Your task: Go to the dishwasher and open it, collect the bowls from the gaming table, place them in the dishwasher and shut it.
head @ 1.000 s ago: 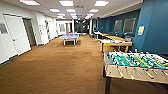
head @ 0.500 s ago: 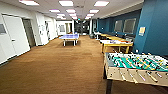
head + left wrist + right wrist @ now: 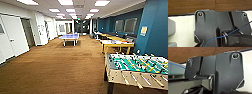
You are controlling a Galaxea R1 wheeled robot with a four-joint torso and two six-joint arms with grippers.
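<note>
The gaming table, with green field and rods, stands at right on brown carpet. A blue table, apparently table-tennis, stands well beyond. Hand states: cannot tell.

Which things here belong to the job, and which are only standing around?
Belonging to the job:
- table-football table, near right; I cannot make out any bowls on it

Only standing around:
- blue table-tennis table
- yellow-topped tables along the blue wall
- white doors
</note>
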